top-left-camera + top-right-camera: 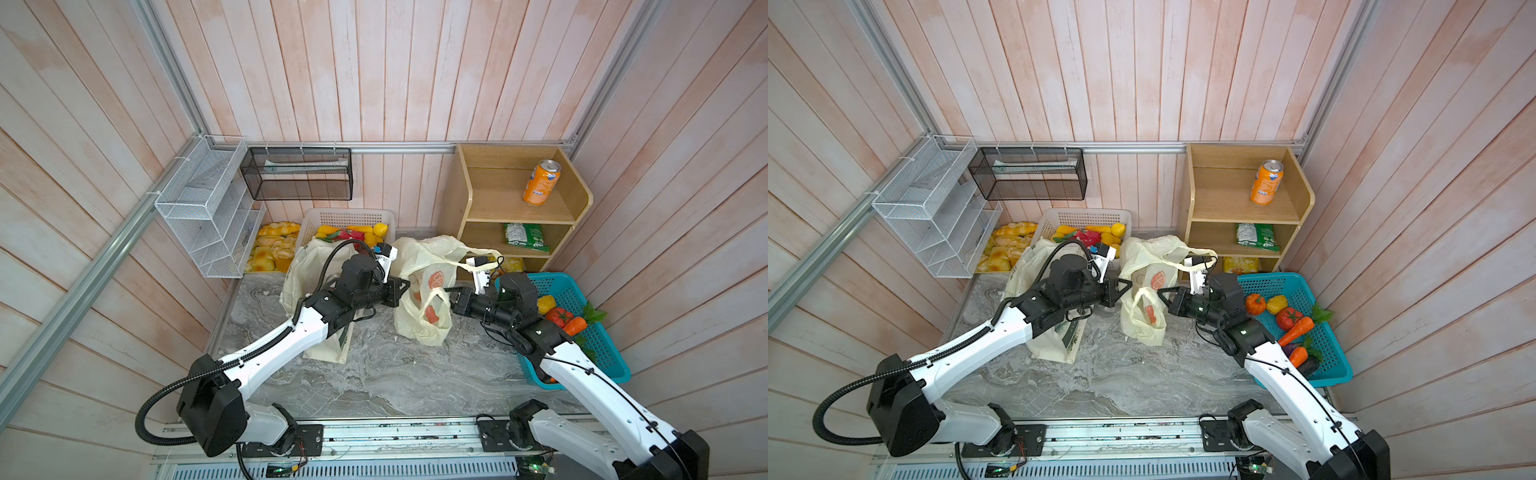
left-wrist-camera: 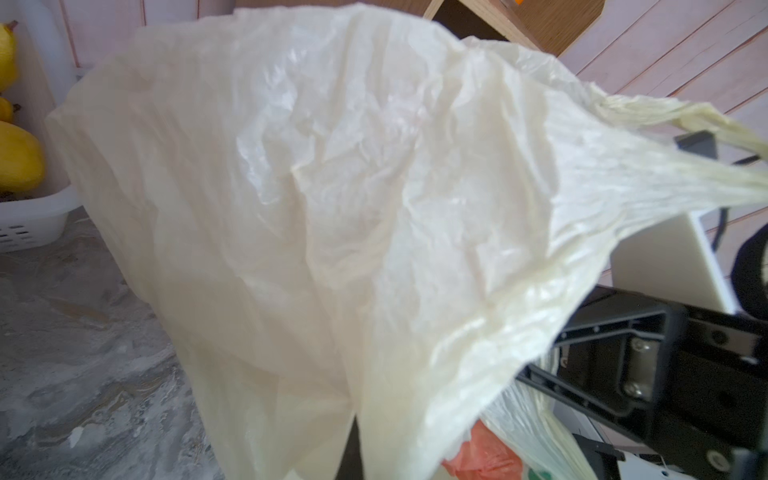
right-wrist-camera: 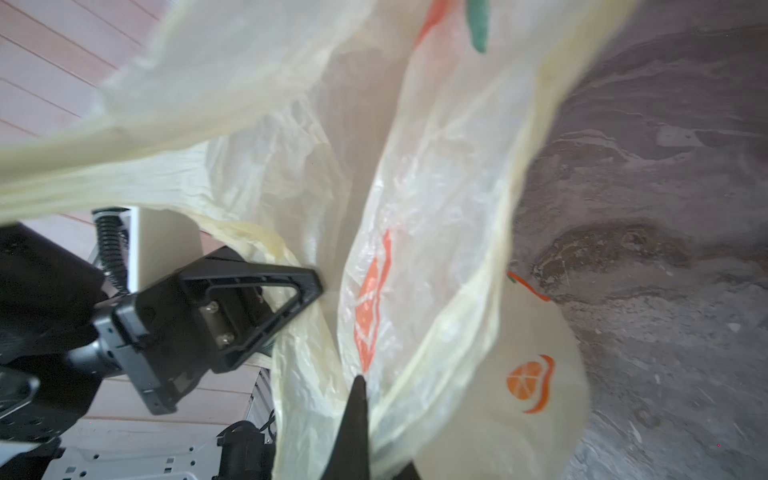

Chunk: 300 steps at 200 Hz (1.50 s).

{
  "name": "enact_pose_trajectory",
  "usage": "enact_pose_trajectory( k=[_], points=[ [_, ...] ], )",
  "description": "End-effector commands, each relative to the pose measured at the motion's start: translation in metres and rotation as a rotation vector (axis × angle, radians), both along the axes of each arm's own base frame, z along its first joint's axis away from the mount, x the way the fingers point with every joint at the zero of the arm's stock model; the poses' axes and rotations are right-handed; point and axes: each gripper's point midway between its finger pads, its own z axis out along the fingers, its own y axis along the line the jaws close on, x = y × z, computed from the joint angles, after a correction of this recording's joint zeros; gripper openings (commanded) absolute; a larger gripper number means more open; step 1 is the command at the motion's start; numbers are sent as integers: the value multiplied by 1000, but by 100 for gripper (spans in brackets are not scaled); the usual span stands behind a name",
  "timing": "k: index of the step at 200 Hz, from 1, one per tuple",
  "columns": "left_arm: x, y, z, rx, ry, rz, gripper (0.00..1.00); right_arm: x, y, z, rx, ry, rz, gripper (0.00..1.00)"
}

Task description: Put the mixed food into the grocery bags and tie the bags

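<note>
**Two robot grippers pinch a thin plastic bag on a marble table**

The plastic bag (image 1: 415, 257) is held upright at mid-table (image 1: 374, 374), between the two arms. An orange-red shape shows through its lower film, and it is unclear whether that is print or something inside.

Just left of it stands the cloth tote (image 1: 297, 270). It is largely behind the left arm and its inside is hidden.

On the right, a blue basket (image 1: 615, 374) holds two toy carrots (image 1: 1298, 330) with green tops, a tomato (image 1: 1288, 318), a yellow pepper (image 1: 1277, 304) and a small pumpkin (image 1: 1255, 303). The right arm covers part of this basket.

At the back, a white basket (image 1: 349, 214) holds yellow fruit (image 1: 380, 229), with bread loaves (image 1: 272, 249) beside it. A wooden shelf (image 1: 463, 187) carries an orange soda can (image 1: 541, 183) on top. A green snack packet (image 1: 524, 237) lies on the level below.

The bag is pale yellow, crinkled and translucent, printed with orange slices. One loop handle (image 1: 482, 250) stretches over the right wrist camera.

The left gripper (image 1: 405, 286) is closed on the bag's left rim. The right gripper (image 1: 446, 289) is closed on film at the opposite side. Bag film fills most of both wrist views.
</note>
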Motion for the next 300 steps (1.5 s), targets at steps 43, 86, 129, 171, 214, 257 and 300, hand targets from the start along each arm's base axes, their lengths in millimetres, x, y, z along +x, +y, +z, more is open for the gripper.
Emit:
enact_pose_trajectory(
  k=[43,86,129,171,214,257,300],
  points=[
    [-6,13,17,8,-18,-40,0,5,-71,-119,-215,181,-267,0],
    [-7,8,8,2,15,-57,0,-4,-89,-155,-289,250,-330,0],
    [-4,4,6,-4,41,-56,0,-12,-104,-178,-298,317,-351,9],
    [-5,-4,-5,-24,86,-72,0,-13,-78,-144,-192,267,-228,56],
    [-4,-11,-19,-23,129,-57,0,-22,-63,-104,-130,209,-172,61],
    [1,-15,-26,-16,156,-35,0,-39,-51,-77,-76,165,-144,65],
    [1,-20,-32,14,164,-50,0,-32,-47,-39,-31,101,-144,66]
  ],
)
